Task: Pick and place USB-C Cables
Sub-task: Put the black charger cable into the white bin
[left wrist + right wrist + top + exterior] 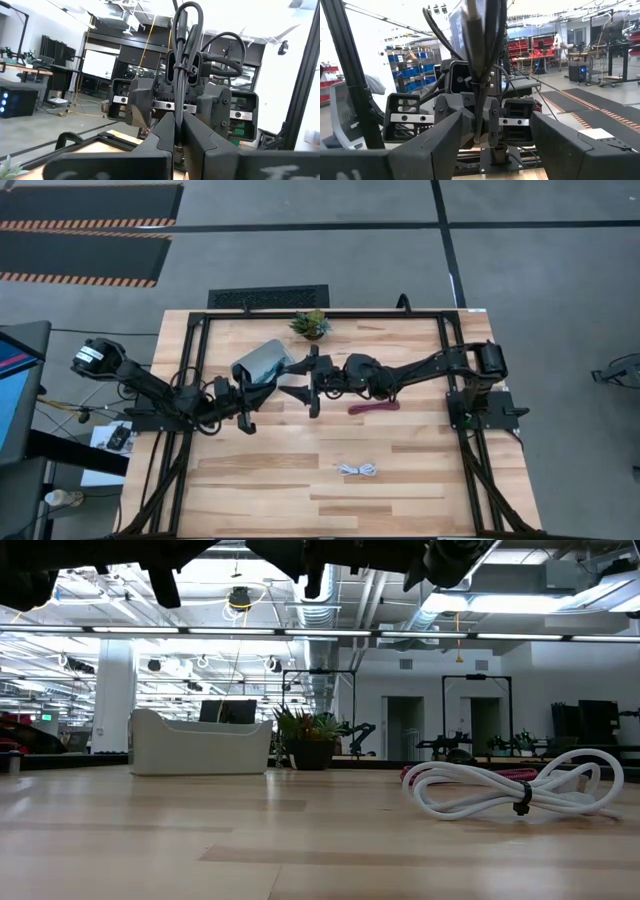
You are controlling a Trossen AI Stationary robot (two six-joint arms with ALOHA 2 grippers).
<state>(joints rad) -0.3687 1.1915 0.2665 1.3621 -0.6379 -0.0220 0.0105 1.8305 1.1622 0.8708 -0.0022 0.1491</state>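
— From above, what sits on the surface (250, 480)?

— Pale wood planks. A clear bin (262, 360) and a small potted plant (311, 323) are near the far edge, a maroon cable (374, 407) lies mid-surface, and a white cable (358, 470) is nearer the front. The left arm (150, 385) and right arm (430, 367) meet over the middle. Around it is grey floor with hazard-striped mats (90, 205).

— And at surface height?

— The white cable is coiled close by, with the maroon one just behind it. The bin and plant are farther back. Beyond them is a bright hall with ceiling ducts, strip lights and dark doorways.

— Left wrist?

— The left claw (178, 135) is pinched tight on a black cable (186, 35), which stands upright.

— Right wrist?

— The right claw (492, 135) is spread wide, its fingers well apart on either side of that cable. Blue storage bins line shelves behind.
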